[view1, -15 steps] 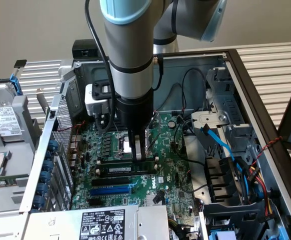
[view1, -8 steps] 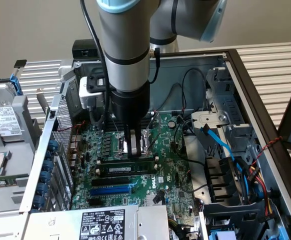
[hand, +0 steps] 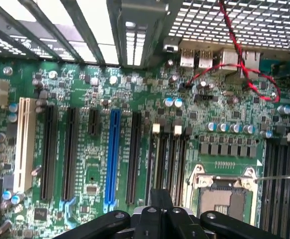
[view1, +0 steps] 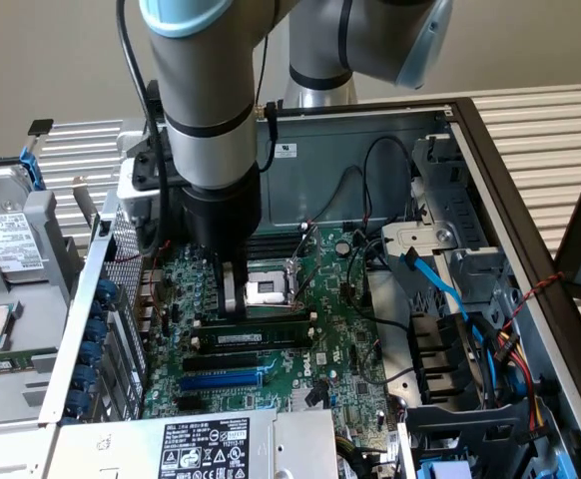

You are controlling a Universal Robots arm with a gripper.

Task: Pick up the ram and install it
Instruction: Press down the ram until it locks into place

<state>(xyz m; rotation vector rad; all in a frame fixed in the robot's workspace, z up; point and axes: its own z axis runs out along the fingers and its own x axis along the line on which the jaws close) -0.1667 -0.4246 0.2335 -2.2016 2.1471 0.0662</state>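
Pointing straight down | pincer (view1: 233,295) closed | touching ram (view1: 254,332) in motherboard (view1: 340,349)

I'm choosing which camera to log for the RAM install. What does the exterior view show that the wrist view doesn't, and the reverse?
Exterior view alone: the arm reaching into the open case, the ram lying by the CPU socket, a blue cable, and loose drives at that view's left.

Wrist view alone: the white expansion slot, a red and black twisted wire, and the rear vent grille.

Both: the green motherboard, the blue expansion slot, the CPU socket and the shut gripper.
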